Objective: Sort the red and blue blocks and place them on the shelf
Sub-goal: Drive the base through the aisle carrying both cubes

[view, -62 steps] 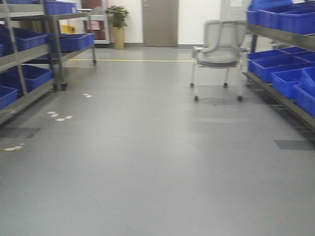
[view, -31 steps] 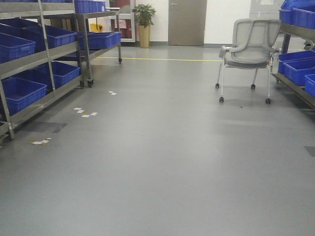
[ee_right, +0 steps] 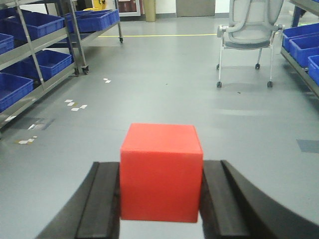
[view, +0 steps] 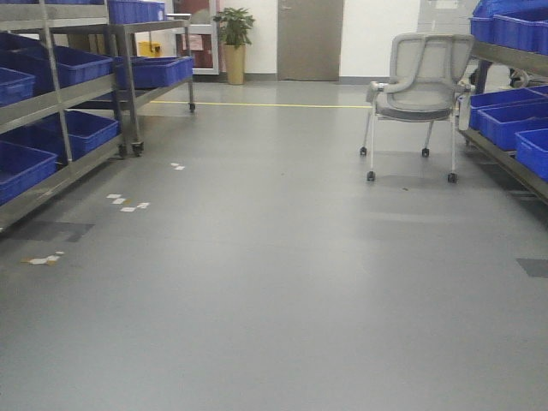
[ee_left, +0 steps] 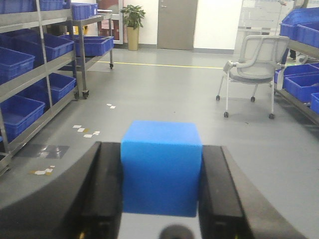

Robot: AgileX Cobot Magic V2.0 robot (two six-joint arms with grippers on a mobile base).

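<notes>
In the left wrist view my left gripper (ee_left: pixel 160 149) is shut on the blue block (ee_left: pixel 161 169). The matte cube fills the gap between the black fingers (ee_left: pixel 102 189) and hangs above the grey floor. My right gripper (ee_right: pixel 160 167) is shut on the red block (ee_right: pixel 160 174) in the same way, with a black finger (ee_right: pixel 104 199) against each side. Neither the grippers nor the blocks show in the front view. Whether either metal rack here is the shelf, I cannot tell.
Metal racks with blue bins line the aisle: a left rack (view: pixel 60 94) and a right rack (view: pixel 514 103). A grey wheeled chair (view: pixel 415 90) stands ahead on the right. A potted plant (view: pixel 233 43) and a door (view: pixel 308 38) are at the far wall. Paper scraps (view: pixel 127 204) lie on the floor.
The front view has swung: the chair slid right in frame, then slightly back left, more of the left rack came into view, and the earlier blur is gone.
</notes>
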